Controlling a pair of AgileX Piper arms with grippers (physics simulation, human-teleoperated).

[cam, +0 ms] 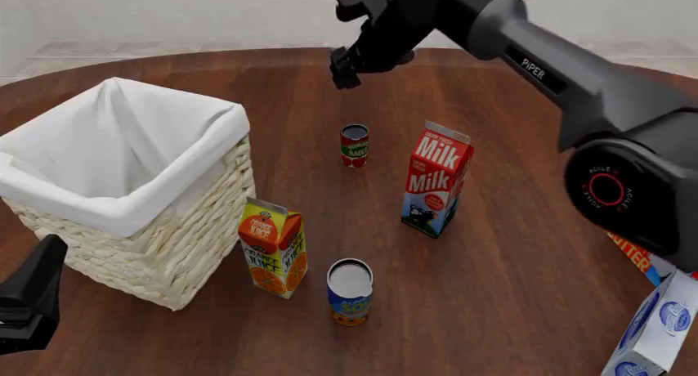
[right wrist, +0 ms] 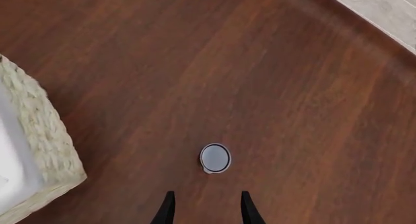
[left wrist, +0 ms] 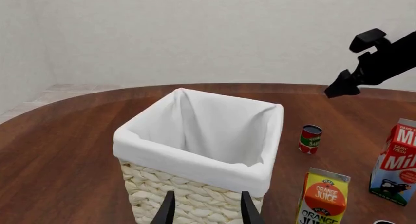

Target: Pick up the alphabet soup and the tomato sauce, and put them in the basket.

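Observation:
The tomato sauce is a small red-and-green can standing upright mid-table; from above it shows as a round top, and it also appears beside the basket. Near the front stands the alphabet soup, a blue can with a pale top. The pale wicker basket with white lining sits at the left, and nothing shows inside it. My right gripper hovers open, high above the tomato sauce. My left gripper is open and empty, low beside the basket's near side.
An orange juice carton stands between the basket and the soup. A milk carton stands right of the tomato sauce. More boxes lie at the front right edge. The basket's corner shows in the right wrist view.

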